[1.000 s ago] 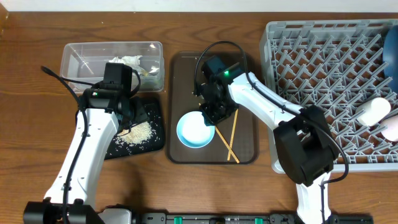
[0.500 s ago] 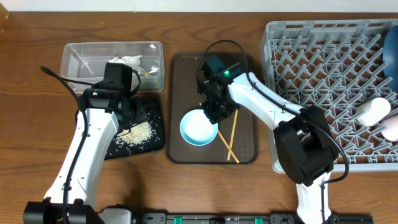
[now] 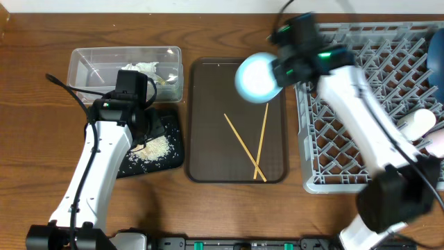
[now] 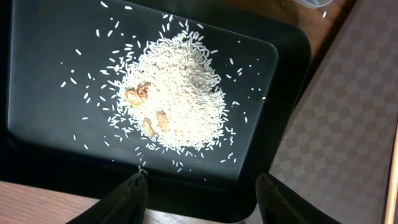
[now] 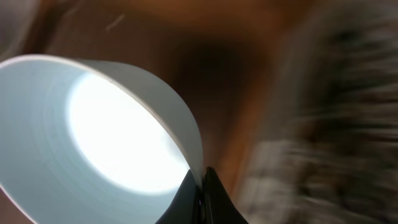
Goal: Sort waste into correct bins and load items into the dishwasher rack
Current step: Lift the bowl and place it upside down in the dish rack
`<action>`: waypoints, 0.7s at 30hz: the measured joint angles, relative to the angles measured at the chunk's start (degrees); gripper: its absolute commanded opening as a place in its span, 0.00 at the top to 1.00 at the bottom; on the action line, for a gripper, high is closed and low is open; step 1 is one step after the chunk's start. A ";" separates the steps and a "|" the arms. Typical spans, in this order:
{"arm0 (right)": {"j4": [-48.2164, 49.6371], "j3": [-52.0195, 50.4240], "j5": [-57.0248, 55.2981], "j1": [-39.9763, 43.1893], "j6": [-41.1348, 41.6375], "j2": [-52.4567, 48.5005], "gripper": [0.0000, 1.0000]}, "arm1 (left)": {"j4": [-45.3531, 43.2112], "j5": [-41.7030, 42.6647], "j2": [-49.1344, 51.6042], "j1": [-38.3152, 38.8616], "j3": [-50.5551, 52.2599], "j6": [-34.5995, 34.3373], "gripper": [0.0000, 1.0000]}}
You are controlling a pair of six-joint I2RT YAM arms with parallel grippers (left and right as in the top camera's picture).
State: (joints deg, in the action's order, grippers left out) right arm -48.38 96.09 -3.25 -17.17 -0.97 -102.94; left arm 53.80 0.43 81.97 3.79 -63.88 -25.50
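Bowl (image 3: 258, 78): a second ago it sat on the brown tray (image 3: 208, 104), at the near left, with the right gripper (image 3: 281, 69) down on its rim. It is now off the tray and in the air over the tray's far right corner, motion-blurred. The right wrist view shows the two fingertips pressed together on the thin rim, so the bowl is clamped and carried. Judgement: the pick is done and the transfer is under way. What remains for this piece is to seat it between the pegs of the rack (image 3: 388, 48), just right of the tray.

Left gripper (image 4: 202, 193): jaws apart, nothing between them, hanging over the black tray (image 3: 175, 132) just left of the brown tray. It has not moved in the last second.

Count:
- bowl: 1, in the air
- chopsticks (image 3: 243, 144): 2, crossed near their near ends, the only things on the brown tray
- cups: 2, pale cup (image 3: 416, 123) and pink cup (image 3: 438, 142), at the rack's side furthest from the tray
- blue dish (image 3: 437, 55): 1, same side, partly cropped
- rice (image 3: 156, 148): 1 heap, in the black tray, with a few brown bits in it
- napkin (image 3: 142, 68): 1, in the clear tub (image 3: 90, 62), left of the tray's far end
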 measured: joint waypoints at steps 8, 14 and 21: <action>10.25 0.26 -29.83 7.21 -6.88 1.86 0.99 | -0.07 -0.02 0.00 0.00 0.00 0.00 0.41; 20.68 0.28 -41.94 12.04 -13.05 1.70 0.99 | -0.07 -0.02 0.00 0.00 0.00 0.00 0.41; 29.33 0.28 -45.77 18.45 -24.96 -0.72 0.99 | -0.04 -0.22 0.00 0.00 0.00 0.00 0.41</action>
State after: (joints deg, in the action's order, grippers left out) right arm -19.05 96.38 -49.01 1.28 -25.93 -103.66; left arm 53.76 0.21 81.97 3.79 -63.88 -25.50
